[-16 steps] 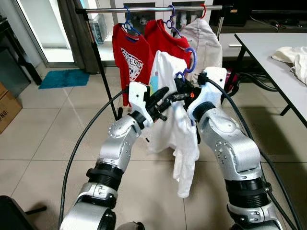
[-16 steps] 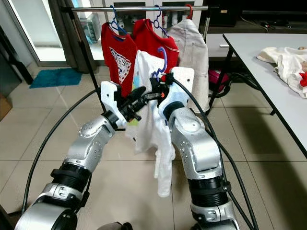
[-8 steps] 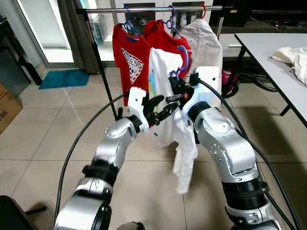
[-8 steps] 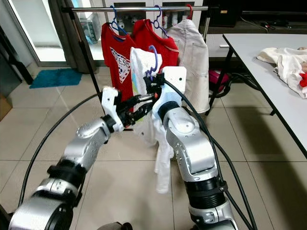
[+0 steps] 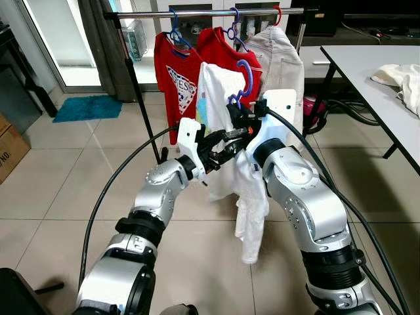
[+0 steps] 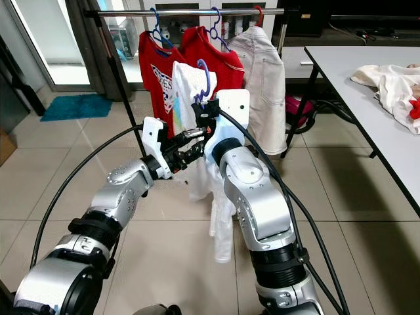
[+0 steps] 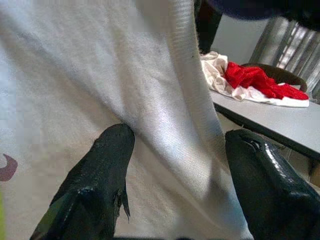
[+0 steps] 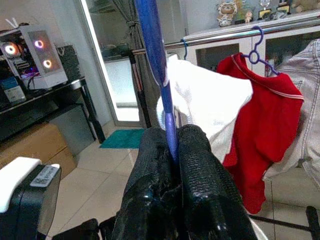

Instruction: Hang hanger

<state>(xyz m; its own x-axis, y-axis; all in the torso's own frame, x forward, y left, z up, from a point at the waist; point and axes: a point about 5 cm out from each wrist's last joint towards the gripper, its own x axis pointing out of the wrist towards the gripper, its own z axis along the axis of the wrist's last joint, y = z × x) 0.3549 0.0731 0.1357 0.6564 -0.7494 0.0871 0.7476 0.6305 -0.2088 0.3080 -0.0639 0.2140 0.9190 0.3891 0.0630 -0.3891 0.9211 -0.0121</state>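
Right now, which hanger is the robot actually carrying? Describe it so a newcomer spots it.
Find the silver clothes rail across the room with two red T-shirts and a pale jacket. In front of it, below the rail, the right gripper pinches a blue-purple plastic hanger carrying a white T-shirt, the one hanger off the rail.

glossy plastic hanger [image 8: 159,75], white cloth shirt [image 5: 244,190]

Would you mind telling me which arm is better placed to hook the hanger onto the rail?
The right. Its gripper is shut on the blue hanger, whose hook is raised toward the rail. The left gripper is open, lower, against the white shirt.
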